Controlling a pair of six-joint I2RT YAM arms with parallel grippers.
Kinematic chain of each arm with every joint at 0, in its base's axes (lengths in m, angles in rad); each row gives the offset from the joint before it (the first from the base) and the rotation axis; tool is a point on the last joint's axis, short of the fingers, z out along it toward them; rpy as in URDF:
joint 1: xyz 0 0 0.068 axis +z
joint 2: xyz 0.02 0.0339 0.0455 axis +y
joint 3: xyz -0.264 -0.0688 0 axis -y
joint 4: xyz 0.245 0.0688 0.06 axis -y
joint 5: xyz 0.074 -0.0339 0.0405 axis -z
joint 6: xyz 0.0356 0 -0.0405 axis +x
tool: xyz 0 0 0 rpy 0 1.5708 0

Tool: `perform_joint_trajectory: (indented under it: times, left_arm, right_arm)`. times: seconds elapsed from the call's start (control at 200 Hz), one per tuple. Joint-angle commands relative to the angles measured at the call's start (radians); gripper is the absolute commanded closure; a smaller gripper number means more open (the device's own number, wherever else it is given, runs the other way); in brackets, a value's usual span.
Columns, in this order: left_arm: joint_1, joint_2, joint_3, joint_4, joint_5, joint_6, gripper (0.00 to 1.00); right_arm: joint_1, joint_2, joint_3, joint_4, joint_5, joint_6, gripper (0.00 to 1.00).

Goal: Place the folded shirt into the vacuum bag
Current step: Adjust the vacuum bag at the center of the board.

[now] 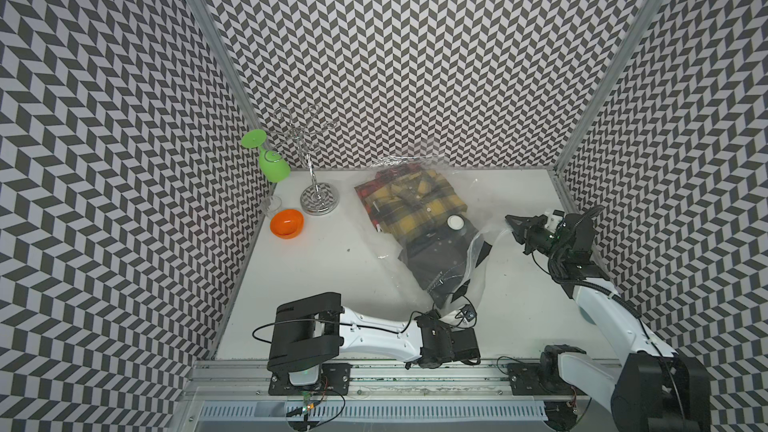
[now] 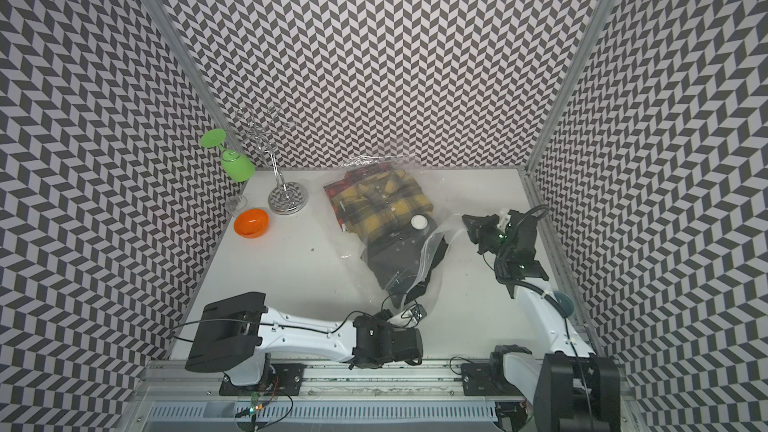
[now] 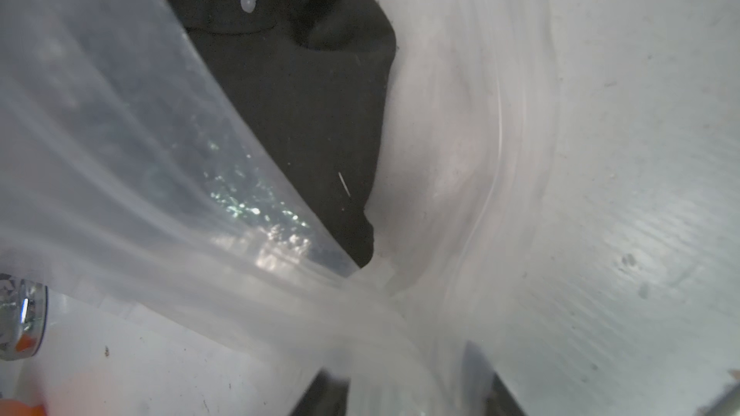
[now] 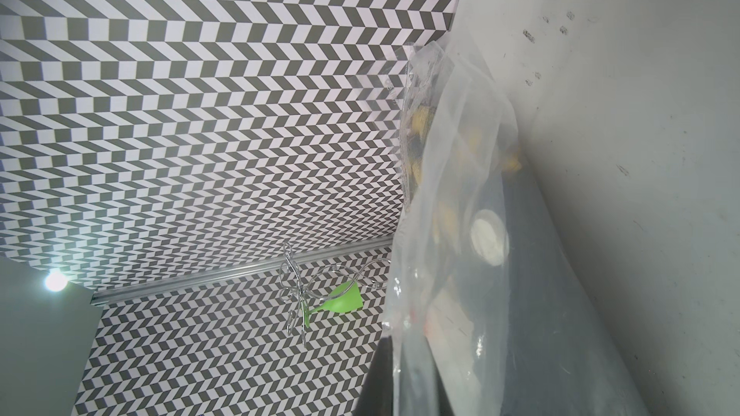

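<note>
Shirt-bagging judged nearly done: the dark folded shirt is seen mostly inside the mouth of the vacuum bag, laid on the tabletop, with a plaid shirt lodged deeper in. Bag film is pinched by the left gripper and by the closed right gripper. Full insertion past the seal seems left.

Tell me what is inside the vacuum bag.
Through the vacuum bag show a yellow plaid shirt over a red plaid edge, and a dark shirt at the opening. Whatever lies beneath them is covered.
</note>
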Motion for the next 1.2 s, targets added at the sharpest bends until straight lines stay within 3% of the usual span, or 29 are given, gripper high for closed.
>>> perform_joint_trajectory:
  times: [0.0, 0.1, 0.235, 0.325, 0.461, 0.571, 0.721, 0.816, 0.906, 1.197]
  left_arm:
    - [-0.007, -0.062, -0.009, 0.054, -0.035, 0.04, 0.83]
    - [-0.006, -0.086, -0.026, 0.068, -0.026, 0.076, 1.0]
    - [-0.003, -0.151, -0.025, 0.035, -0.063, 0.114, 1.0]
    - [0.045, -0.249, -0.001, -0.003, -0.072, 0.158, 1.0]
    - [0.262, -0.464, 0.105, -0.021, 0.02, 0.299, 1.0]
    - [0.485, -0.536, 0.306, -0.028, 0.148, 0.401, 1.0]
    - [0.595, -0.505, 0.551, -0.074, 0.203, 0.414, 1.0]
    - [0.696, -0.515, 0.6, -0.07, 0.215, 0.42, 1.0]
    - [0.787, -0.521, 0.602, -0.057, 0.325, 0.388, 1.0]
    - [0.79, -0.487, 0.685, -0.066, 0.476, 0.337, 1.0]
  right_arm:
    - [0.002, 0.013, 0.035, 0.091, -0.021, 0.021, 1.0]
    - [-0.001, 0.031, 0.052, 0.104, -0.019, 0.033, 1.0]
    - [-0.002, 0.075, 0.123, 0.135, -0.009, 0.062, 1.0]
    - [-0.001, 0.122, 0.214, 0.139, -0.011, 0.082, 1.0]
    - [-0.003, 0.221, 0.453, 0.104, -0.033, 0.085, 1.0]
    - [-0.003, 0.304, 0.69, 0.062, -0.071, 0.087, 1.0]
    - [-0.03, 0.351, 0.904, 0.049, -0.088, 0.12, 1.0]
    - [-0.065, 0.334, 0.94, 0.027, -0.077, 0.108, 1.0]
    - [-0.066, 0.309, 0.909, 0.005, -0.06, 0.086, 1.0]
    - [-0.093, 0.288, 0.853, 0.049, -0.087, 0.117, 1.0]
